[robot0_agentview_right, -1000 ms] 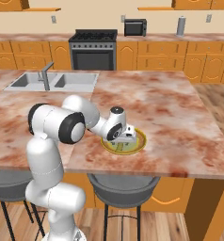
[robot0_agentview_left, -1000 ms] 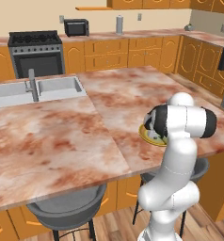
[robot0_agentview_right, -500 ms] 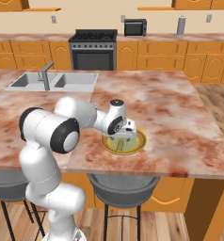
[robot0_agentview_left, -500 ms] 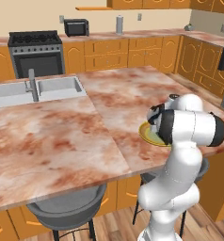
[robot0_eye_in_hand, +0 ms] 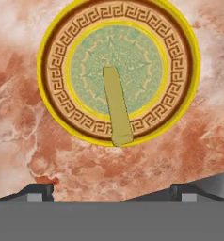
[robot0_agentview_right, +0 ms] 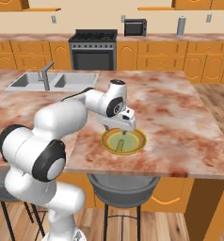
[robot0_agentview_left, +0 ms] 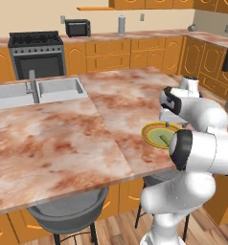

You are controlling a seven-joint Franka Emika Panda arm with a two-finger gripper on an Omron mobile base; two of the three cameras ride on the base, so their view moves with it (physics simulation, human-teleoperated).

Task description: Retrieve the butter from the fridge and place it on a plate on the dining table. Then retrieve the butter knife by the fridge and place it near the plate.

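Gripper: your gripper (robot0_eye_in_hand: 111,190) hangs just above the plate with its jaws spread wide and nothing between them; in the hand view you get just 2 dark fingertips (robot0_eye_in_hand: 36,192) at the lower corners, far apart.
Butter: the butter (robot0_eye_in_hand: 116,105) reads in your hand view as a long, dull yellow stick lying on the plate, one end near the pale green centre, the other resting on the patterned ring at the rim. From the right base view it is a small pale sliver (robot0_agentview_right: 119,144); from the left, a thin faint streak (robot0_agentview_left: 163,139), hard to make out.
Plate: the plate (robot0_agentview_right: 138,141) sits on the dining table (robot0_agentview_right: 180,113) close to its near edge. In the left base view your own arm covers the right part of the plate (robot0_agentview_left: 149,131).
Fingers: in both base views the fingertips show below the white hand, set wide apart.
Views: your hand view alone gives you the key-pattern ring and yellow rim (robot0_eye_in_hand: 191,42) clearly.
Background: you have a sink (robot0_agentview_right: 52,81) set in the table top, a stove (robot0_agentview_right: 92,47) on the back wall, and stools (robot0_agentview_right: 121,186) under the table edge.
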